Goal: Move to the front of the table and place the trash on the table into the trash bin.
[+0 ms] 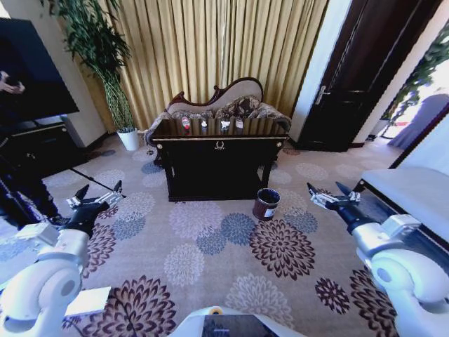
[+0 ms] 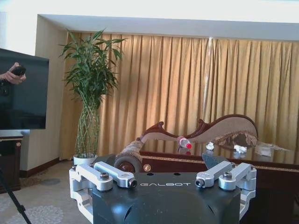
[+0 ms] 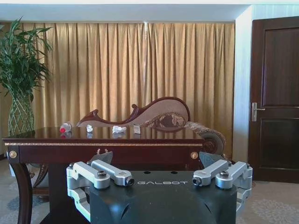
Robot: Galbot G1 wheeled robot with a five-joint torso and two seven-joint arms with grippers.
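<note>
The dark glossy table [image 1: 219,160] stands a few steps ahead across the carpet, drawer side facing me. On its top lie the trash items: a clear bottle with a red label [image 1: 186,123] and small white paper wads [image 1: 225,124]. The left wrist view shows the bottle [image 2: 184,142] and wads [image 2: 240,149] on the table [image 2: 187,159]; the right wrist view shows the bottle [image 3: 65,127] and wads [image 3: 119,129] on it [image 3: 103,145]. The maroon trash bin [image 1: 266,203] sits on the floor by the table's front right corner. My left gripper [image 1: 95,195] and right gripper [image 1: 330,194] hang open and empty, well short of the table.
A chaise sofa [image 1: 217,104] stands behind the table before gold curtains. A plant in a white pot [image 1: 128,137] and a TV on a dark stand [image 1: 31,140] are at the left. At the right are a dark door [image 1: 351,84] and a white bench [image 1: 414,189]. Flowered carpet [image 1: 210,246] lies between.
</note>
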